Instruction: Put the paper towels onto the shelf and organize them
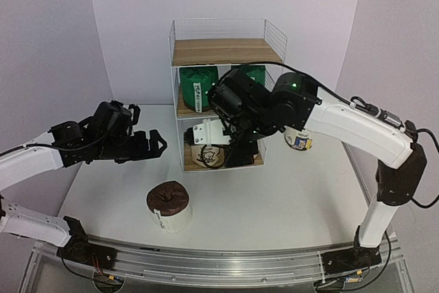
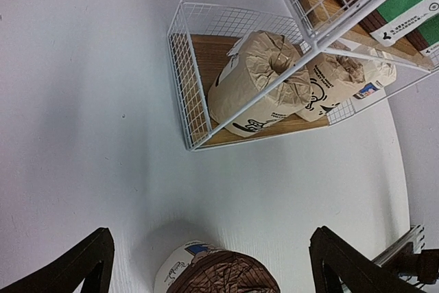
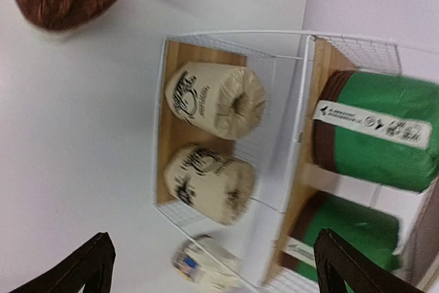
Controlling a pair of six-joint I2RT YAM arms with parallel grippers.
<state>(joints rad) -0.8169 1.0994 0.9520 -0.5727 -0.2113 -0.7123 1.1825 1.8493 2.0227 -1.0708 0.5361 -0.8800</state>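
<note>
Jaws of your left gripper [image 1: 152, 145] are spread and empty. Near it the brown-topped roll [image 1: 169, 205] stands on end. On the shelf [image 1: 226, 51], two green rolls [image 1: 197, 87] sit on the middle tier, two beige rolls [image 3: 215, 101] on the bottom board. Your right gripper [image 3: 214, 265], spread and empty, faces the shelf front. Just right of the shelf, the white labelled roll [image 1: 300, 141] sits on the table [image 1: 288, 204].

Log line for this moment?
left hand open near brown-topped white roll | right hand open facing white wire shelf | shelved: green rolls, beige rolls
</note>
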